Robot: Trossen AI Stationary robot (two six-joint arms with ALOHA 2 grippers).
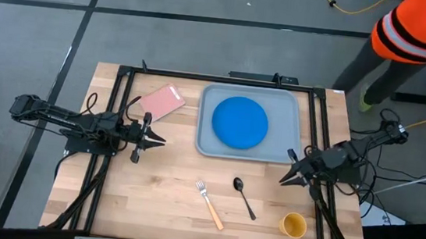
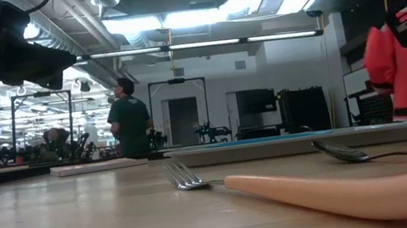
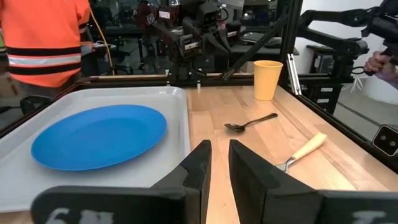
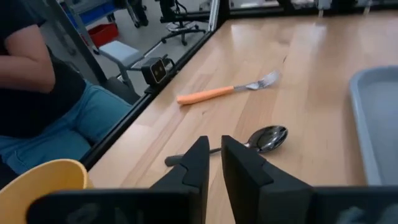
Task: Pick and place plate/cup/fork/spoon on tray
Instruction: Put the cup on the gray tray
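Observation:
The bright blue plate (image 1: 240, 122) lies flat inside the grey-blue tray (image 1: 207, 138) at the table's far middle. On the bare wood near the front lie the tan-handled fork (image 1: 210, 204) and the black spoon (image 1: 244, 197). The yellow cup (image 1: 293, 224) stands upright at the front right. My left gripper (image 1: 160, 139) hovers left of the tray, pointing level toward it, fingers (image 3: 202, 165) close together with nothing between. My right gripper (image 1: 284, 180) hovers by the tray's near right corner, slanting down toward the spoon (image 4: 267, 138), also shut and empty.
A pink card (image 1: 161, 101) lies left of the tray's far corner. Black frame rails (image 1: 115, 118) run along the table's sides. A person in orange (image 1: 417, 29) stands beyond the far right corner. Another person (image 4: 37, 93) sits near the front edge.

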